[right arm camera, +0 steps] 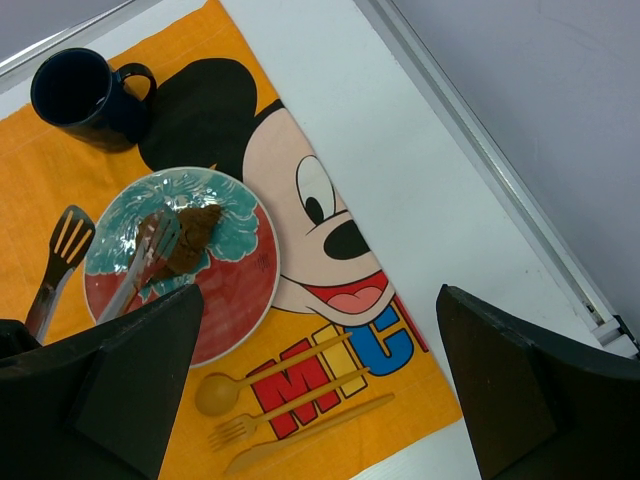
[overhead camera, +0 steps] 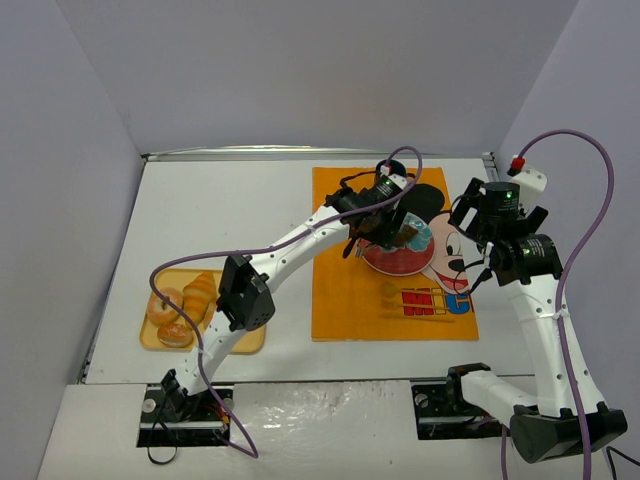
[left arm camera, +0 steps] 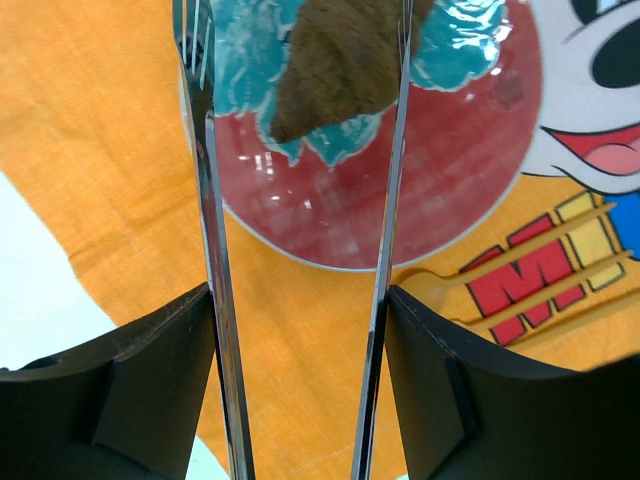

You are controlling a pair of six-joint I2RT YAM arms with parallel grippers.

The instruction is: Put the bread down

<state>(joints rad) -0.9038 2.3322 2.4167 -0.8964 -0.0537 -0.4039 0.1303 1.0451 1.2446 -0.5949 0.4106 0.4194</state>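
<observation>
Left arm [overhead camera: 290,245] stretched from its base at the near left diagonally across the white table [overhead camera: 220,220], wrist pitched down over the plate [left arm camera: 440,180]. Left gripper [left arm camera: 298,295] is part-spread, its black fingers [left arm camera: 110,390] pressed on the outer sides of a pair of metal tongs [left arm camera: 215,250], so it is gripping the tongs and not the food. The tong arms are thin, shiny steel and splay apart toward the tips; the left tip is slotted like a fork. The bread [left arm camera: 340,60], a small dark brown wedge with a rough crumb surface, sits between the tong tips on the teal-patterned part of the plate. The right tong arm is at its edge and the left tip stands clear of it; it looks to be resting on the plate, with no squeeze on it. The plate is round and glossy, red with a teal splash pattern. It lies on an orange cloth placemat [left arm camera: 90,150] with a cartoon mouse print. Right arm [overhead camera: 540,300] is raised at the right side of the mat. Right gripper [right arm camera: 320,295] has its jaws spread wide, nothing between them, and hangs above the mat. Also on the mat are a dark blue mug [right arm camera: 85,95] and a yellow spoon [right arm camera: 215,392] and fork [right arm camera: 300,420]. At the near left is a yellow tray [overhead camera: 250,340] with tan pastries.
</observation>
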